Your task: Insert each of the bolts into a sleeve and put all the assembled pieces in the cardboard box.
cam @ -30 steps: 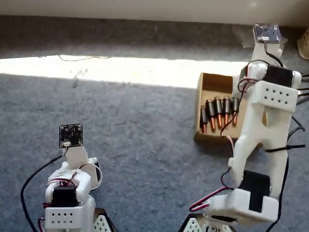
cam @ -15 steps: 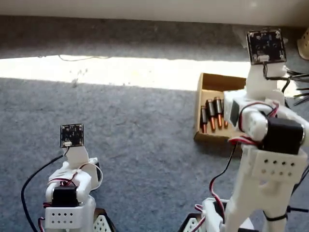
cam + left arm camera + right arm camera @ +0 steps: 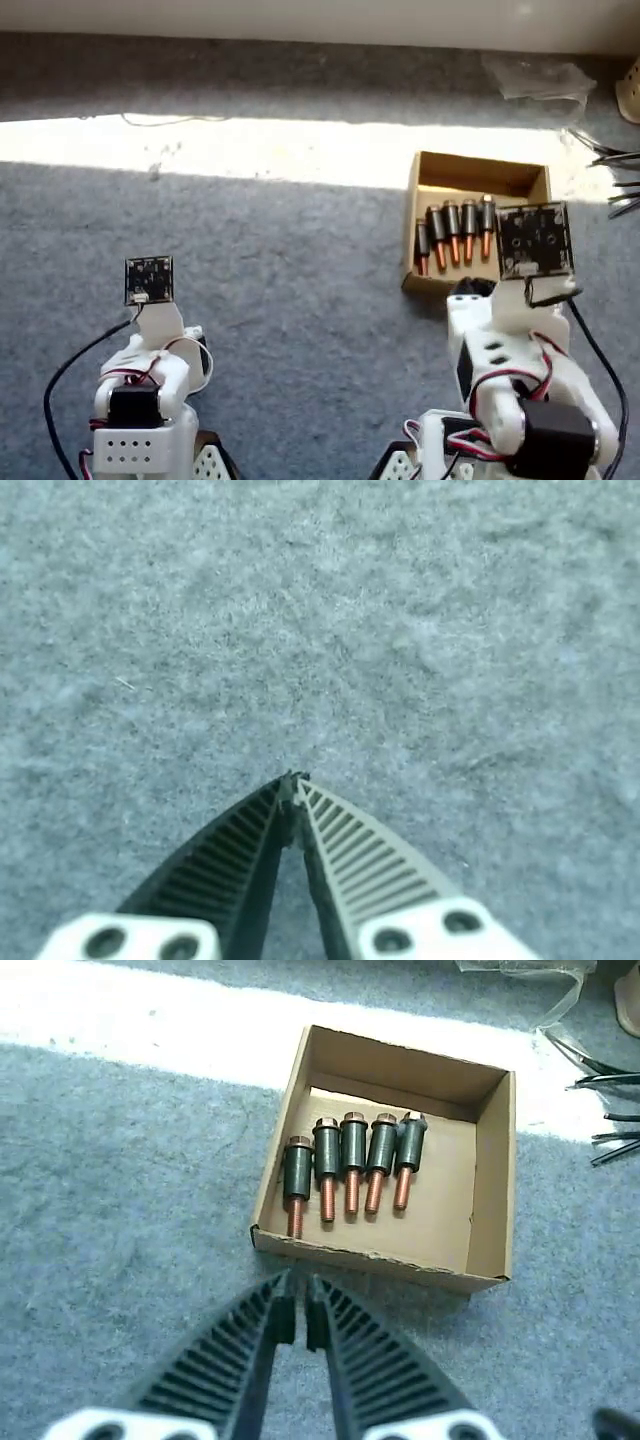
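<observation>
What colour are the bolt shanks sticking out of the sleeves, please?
Copper-orange shanks, clearest in the right wrist view.

- The left arm [image 3: 140, 385] sits folded low over its own base, wrist camera raised
- The left gripper [image 3: 293, 783] has its ribbed fingers pressed together, tips meeting
- The right arm [image 3: 505, 365] is folded back near its base too
- The right gripper [image 3: 300, 1295] has its fingers drawn together, a thin slit between them
</observation>
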{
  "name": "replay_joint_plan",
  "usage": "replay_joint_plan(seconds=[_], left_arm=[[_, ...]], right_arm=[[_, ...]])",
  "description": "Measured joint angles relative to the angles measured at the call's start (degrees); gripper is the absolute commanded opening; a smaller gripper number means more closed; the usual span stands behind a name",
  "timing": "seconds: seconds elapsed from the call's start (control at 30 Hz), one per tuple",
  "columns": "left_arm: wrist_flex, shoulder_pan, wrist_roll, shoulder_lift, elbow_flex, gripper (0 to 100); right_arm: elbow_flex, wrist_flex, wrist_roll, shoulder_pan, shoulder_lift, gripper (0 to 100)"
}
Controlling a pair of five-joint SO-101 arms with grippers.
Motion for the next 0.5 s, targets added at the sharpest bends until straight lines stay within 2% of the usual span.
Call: replay_joint_plan(seconds=[0.3,0.5], left_arm=[[0.0,0.0,0.0,0.0,0.0,1],[0.0,0.0,0.0,0.0,0.0,1]], right_arm=[[22.5,-6.9,0.0,0.0,-14.4,0.5],[26.6,-7.2,0.0,0.0,-19.3,0.5]])
